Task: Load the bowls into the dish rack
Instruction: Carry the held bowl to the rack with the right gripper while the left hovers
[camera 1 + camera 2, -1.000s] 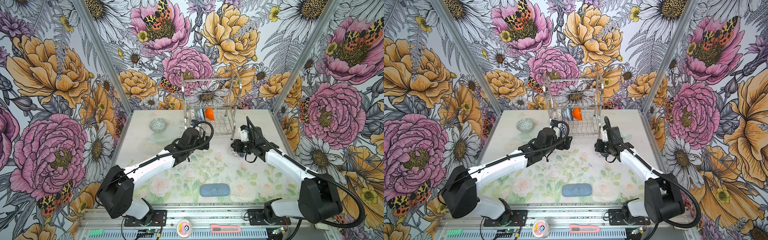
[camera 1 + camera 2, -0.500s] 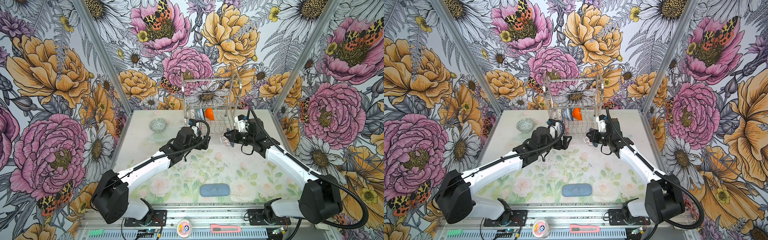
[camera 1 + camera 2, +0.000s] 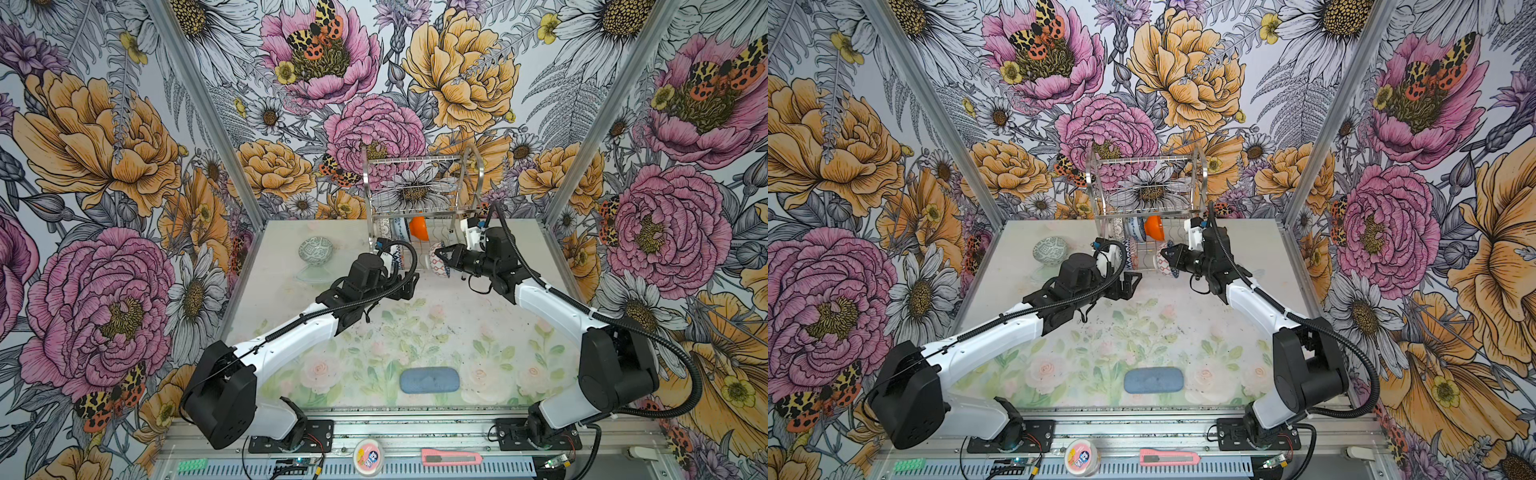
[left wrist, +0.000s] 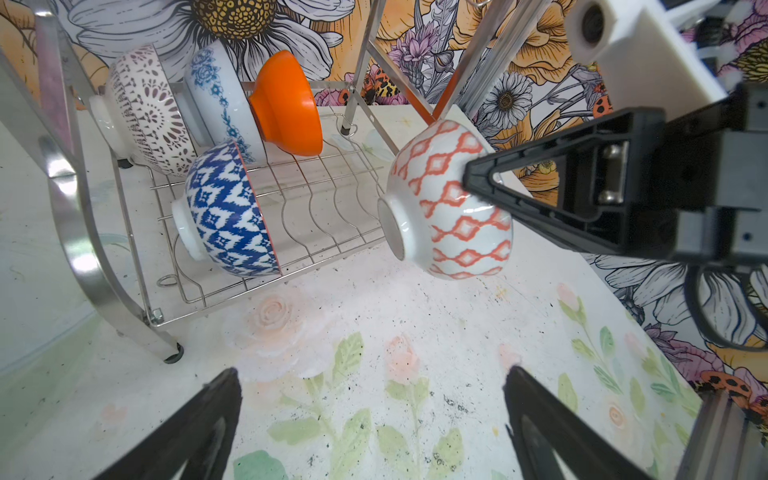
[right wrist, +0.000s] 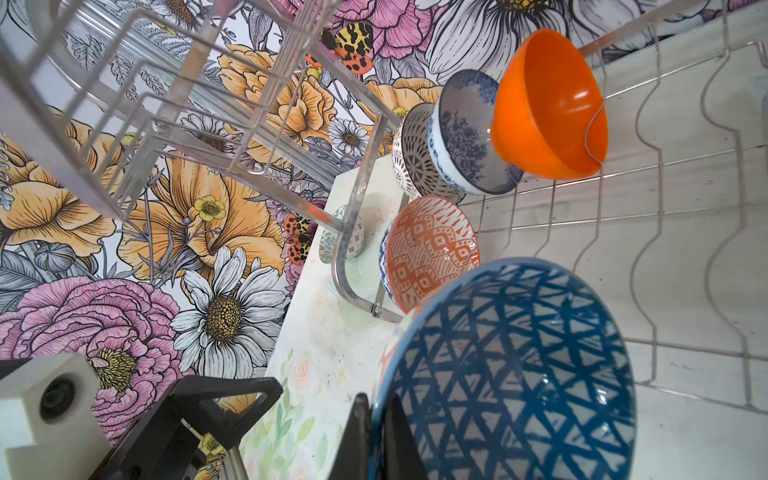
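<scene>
Floral tabletop (image 3: 436, 324) under dish rack (image 3: 419, 212), flowered walls (image 3: 104, 145)

My left arm (image 3: 291, 336) runs from its near-left base toward the far middle, forearm low and nearly level. The left gripper (image 3: 406, 286) at its end points far and right. Its jaws are spread wide with nothing between them, and in the left wrist view the two black fingers (image 4: 199, 424) stand well apart. My right arm (image 3: 552, 307) goes up from the near-right base and stretches far and left, its wrist turned so the right gripper (image 3: 445, 258) points left. Its jaws are clamped on the rim of a patterned bowl (image 4: 449, 224), one finger outside the wall and one inside. The bowl is held in the air on its side.
</scene>
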Action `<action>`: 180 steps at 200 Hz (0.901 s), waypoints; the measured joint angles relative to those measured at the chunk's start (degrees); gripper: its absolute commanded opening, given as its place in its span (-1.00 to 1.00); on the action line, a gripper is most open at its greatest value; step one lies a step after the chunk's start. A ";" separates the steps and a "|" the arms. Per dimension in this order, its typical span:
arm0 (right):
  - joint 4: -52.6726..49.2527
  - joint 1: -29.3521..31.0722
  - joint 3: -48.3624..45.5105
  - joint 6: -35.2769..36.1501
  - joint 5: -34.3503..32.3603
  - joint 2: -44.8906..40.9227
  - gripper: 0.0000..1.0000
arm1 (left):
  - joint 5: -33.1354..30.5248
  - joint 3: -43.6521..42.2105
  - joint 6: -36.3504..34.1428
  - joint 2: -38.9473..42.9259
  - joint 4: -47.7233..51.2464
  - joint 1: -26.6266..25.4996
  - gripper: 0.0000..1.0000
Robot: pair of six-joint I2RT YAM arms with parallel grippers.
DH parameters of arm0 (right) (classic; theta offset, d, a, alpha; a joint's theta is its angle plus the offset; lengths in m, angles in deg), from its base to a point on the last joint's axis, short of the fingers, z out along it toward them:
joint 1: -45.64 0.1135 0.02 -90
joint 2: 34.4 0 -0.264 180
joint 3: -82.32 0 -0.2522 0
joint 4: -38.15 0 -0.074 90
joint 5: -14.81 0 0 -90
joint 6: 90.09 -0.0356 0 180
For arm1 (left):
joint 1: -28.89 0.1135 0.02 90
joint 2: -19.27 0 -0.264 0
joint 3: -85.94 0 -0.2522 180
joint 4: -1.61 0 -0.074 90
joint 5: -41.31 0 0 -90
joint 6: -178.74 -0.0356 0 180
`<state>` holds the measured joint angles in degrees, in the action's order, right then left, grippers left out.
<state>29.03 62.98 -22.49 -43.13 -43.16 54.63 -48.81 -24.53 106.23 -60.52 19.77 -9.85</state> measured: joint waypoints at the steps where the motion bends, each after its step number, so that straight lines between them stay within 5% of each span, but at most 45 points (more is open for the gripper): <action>1: 0.07 0.00 0.02 -0.04 0.04 0.04 -1.00 | 0.00 0.02 -0.04 -0.09 0.00 0.00 0.98; 180: 19.54 1.51 5.18 -10.88 1.03 15.39 -1.00 | -3.39 2.54 -4.04 -3.41 0.26 0.81 0.98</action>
<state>48.57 64.49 -17.31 -54.02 -42.13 70.02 -52.19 -22.00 102.19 -63.93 20.04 -9.04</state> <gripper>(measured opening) 0.080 0.987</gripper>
